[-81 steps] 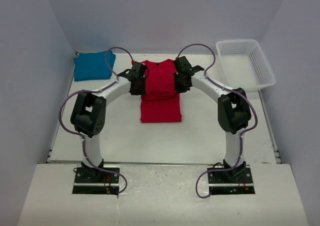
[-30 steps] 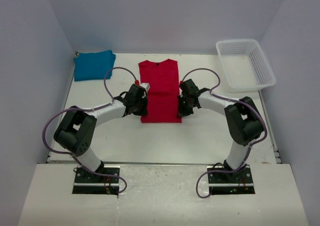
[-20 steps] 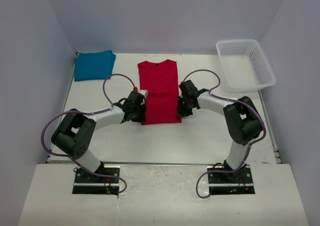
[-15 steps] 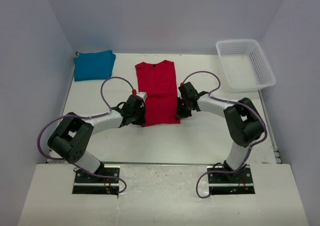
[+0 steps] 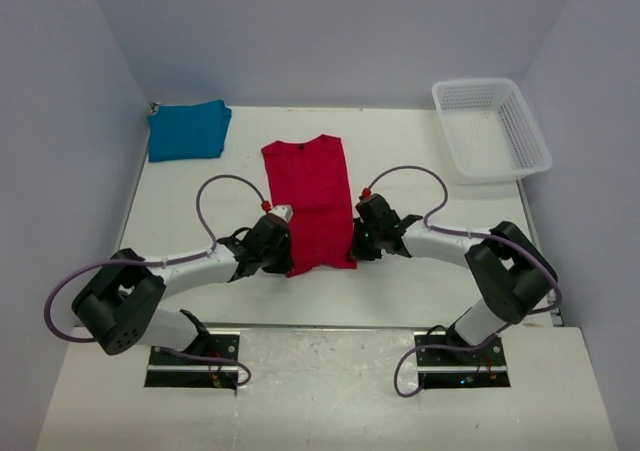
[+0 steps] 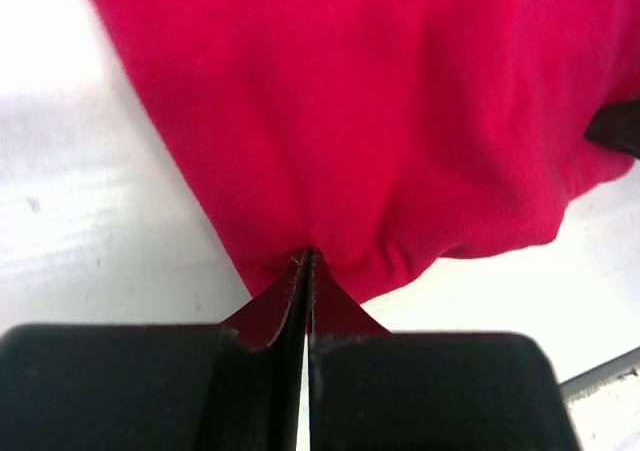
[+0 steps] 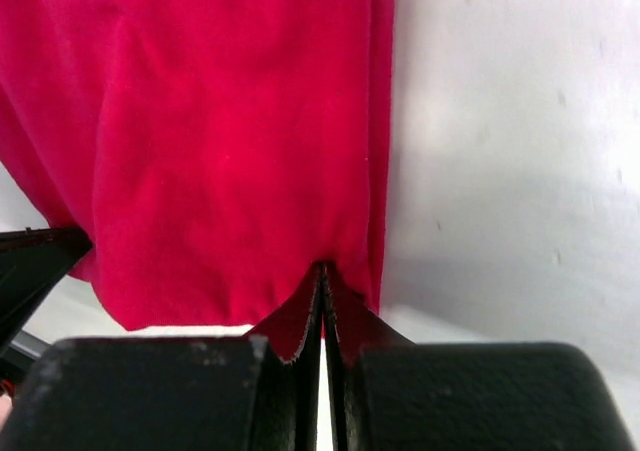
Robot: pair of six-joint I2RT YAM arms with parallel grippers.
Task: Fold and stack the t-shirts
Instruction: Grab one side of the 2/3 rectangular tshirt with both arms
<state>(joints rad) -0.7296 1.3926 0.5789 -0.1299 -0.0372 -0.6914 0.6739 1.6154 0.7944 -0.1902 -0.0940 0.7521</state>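
Grip comes first, nearest to us: our left hand (image 5: 283,261) is pinched tight on the near left corner of the red t-shirt (image 5: 312,201), and our right hand (image 5: 355,254) is pinched tight on the near right corner. In both wrist views the jaws meet with a small fold of red hem caught between them, and the cloth puckers just ahead of each pinch.

What has changed in the last moments is where the shirt lies. A second ago its near hem sat further up the desk (image 5: 400,291). Now we have dragged it toward our bases, with both arms folded low and drawn back. The whole narrow red strip has slid with us, still flat on the desk, with the sleeves already folded in. It has also skewed a little: the far end with the dark neck label (image 5: 299,147) has swung left, so the shirt no longer lies square to the desk edge.

We read this as setting up for the lengthwise fold. With the hem in hand and free desk beyond the collar, the likely next step is to open both hands and let go of the hem. The skew may need correcting so that the edges meet.

Further off, the teal t-shirt (image 5: 188,129) lies folded in the far left corner, well apart from the red one, so stacking is not yet done. The white basket (image 5: 478,83) stands at the far right.
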